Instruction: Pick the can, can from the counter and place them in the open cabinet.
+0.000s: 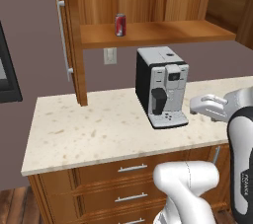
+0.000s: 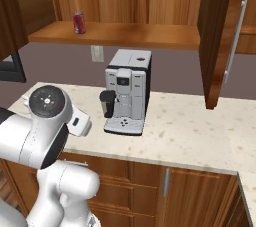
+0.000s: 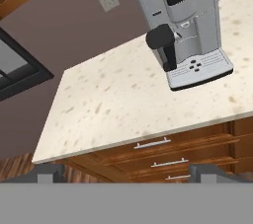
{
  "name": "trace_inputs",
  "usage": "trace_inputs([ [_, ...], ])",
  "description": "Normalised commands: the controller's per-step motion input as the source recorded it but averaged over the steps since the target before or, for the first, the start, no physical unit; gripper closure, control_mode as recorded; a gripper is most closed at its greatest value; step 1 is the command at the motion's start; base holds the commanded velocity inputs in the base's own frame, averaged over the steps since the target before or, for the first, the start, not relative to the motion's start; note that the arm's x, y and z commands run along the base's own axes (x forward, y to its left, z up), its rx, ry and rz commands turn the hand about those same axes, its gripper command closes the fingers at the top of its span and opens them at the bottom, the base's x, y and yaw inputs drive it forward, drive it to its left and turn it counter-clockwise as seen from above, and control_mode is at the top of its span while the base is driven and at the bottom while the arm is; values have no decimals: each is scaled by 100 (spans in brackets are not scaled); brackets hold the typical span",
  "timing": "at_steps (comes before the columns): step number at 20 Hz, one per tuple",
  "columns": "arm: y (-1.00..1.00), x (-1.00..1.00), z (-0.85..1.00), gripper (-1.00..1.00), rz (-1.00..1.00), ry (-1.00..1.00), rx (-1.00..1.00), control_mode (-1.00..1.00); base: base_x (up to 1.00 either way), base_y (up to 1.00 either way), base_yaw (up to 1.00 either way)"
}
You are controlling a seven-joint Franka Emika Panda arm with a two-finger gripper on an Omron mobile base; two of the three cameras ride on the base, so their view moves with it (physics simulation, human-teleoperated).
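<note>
Beige counter (image 1: 99,129) holds only a coffee machine (image 1: 162,87); one can (image 1: 120,24) sits shelved in the open cabinet (image 1: 163,33); my pincer (image 3: 127,171) gapes wide, empty; next I must locate the second can.

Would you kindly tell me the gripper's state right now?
Gripper: open, holding nothing, in front of the counter.

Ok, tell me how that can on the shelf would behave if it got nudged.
The can stands upright, tall and narrow, so a high nudge would probably tip it. Its round body would likely roll along the flat shelf once down. It looks small, probably light.
</note>
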Motion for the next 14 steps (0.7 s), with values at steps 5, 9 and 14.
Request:
trace_inputs([
  [5,0,0,0,-100,0,0,0,-100,0,0,0],
  [9,0,0,0,-100,0,0,0,-100,0,0,0],
  [14,0,0,0,-100,0,0,0,-100,0,0,0],
])
